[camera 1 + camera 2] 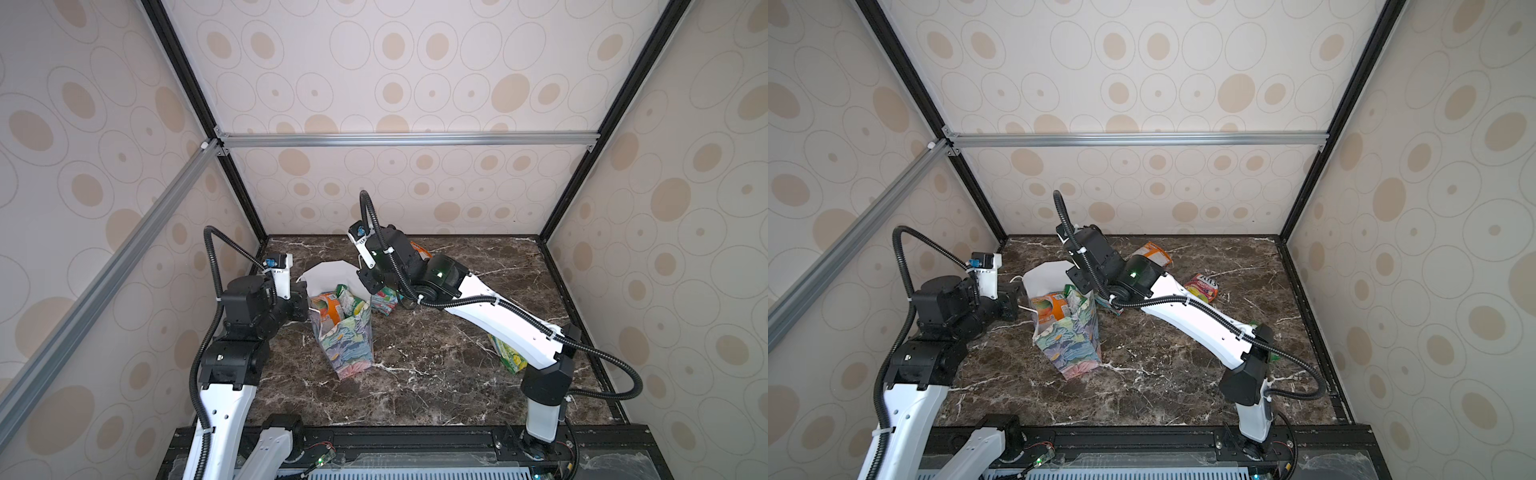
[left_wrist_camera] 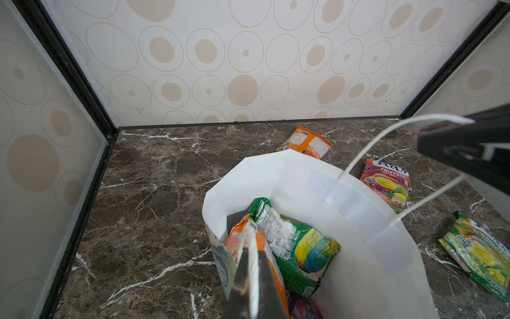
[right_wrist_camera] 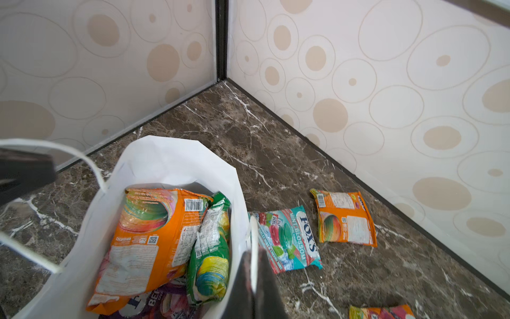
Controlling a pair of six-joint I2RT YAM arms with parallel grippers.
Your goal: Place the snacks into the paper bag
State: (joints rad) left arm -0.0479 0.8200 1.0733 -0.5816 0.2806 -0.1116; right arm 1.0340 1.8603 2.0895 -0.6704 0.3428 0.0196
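Observation:
The floral paper bag (image 1: 345, 345) (image 1: 1071, 345) stands open at centre-left of the marble table. Inside it lie an orange packet (image 3: 149, 229), a green packet (image 3: 212, 265) and a purple one (image 3: 154, 303) at the bottom. My left gripper (image 2: 252, 248) (image 1: 305, 299) is shut on the white cord handle at the bag's left rim. My right gripper (image 3: 252, 251) (image 1: 365, 282) is shut on the opposite cord handle. Loose snacks lie on the table: a teal packet (image 3: 289, 237), an orange one (image 3: 345, 218) (image 1: 1152, 253), a red-yellow one (image 2: 386, 182) (image 1: 1202, 286) and a green-yellow one (image 2: 480, 254) (image 1: 507, 357).
Patterned walls close the table on the left, back and right. The right arm (image 1: 490, 316) stretches across the table above the green-yellow packet. The teal packet lies close against the bag's right side, beneath the right wrist.

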